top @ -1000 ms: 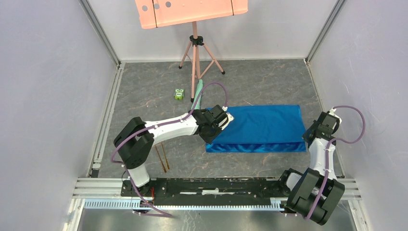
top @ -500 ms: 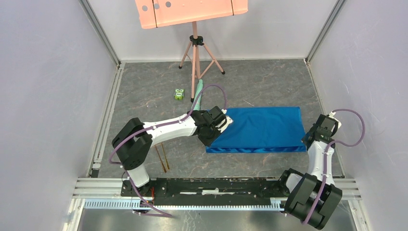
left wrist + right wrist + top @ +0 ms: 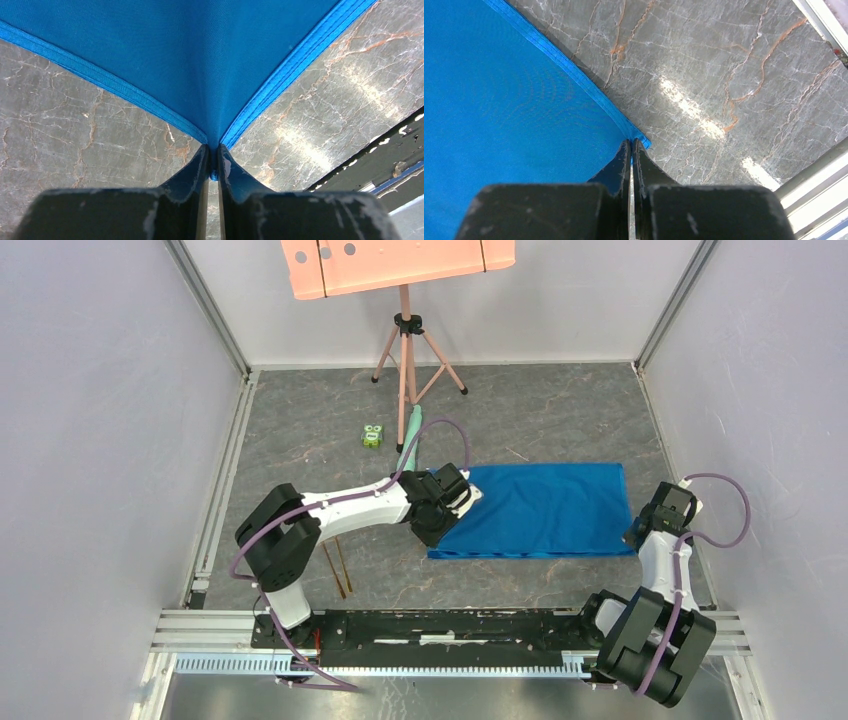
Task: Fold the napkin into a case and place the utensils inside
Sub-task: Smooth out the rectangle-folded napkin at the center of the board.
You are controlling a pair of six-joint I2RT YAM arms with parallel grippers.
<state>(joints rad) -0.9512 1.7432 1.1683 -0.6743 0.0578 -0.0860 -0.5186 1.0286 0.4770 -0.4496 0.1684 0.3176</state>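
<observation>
Napkin (image 3: 535, 510) lies as a wide folded rectangle mid-bench (image 3: 540, 410), far edge straight, near edge parallel to the arm bases. Free bench behind it and a strip in front. Utensils (image 3: 337, 568) lie well apart to the left, by the left arm base. Green toy (image 3: 372, 437), pale tube (image 3: 411, 430) and tripod (image 3: 405, 350) stand beyond the left corner.

Left pincer (image 3: 213, 150) is clamped on the near-left corner, right pincer (image 3: 631, 146) on the near-right corner.

Vs 1 s ago: near fold sits flatter, right pincer lower and nearer the base.

Cloth is a smooth blue weave w/ stitched hem. Bench is a grey marbled, glossy surface.
</observation>
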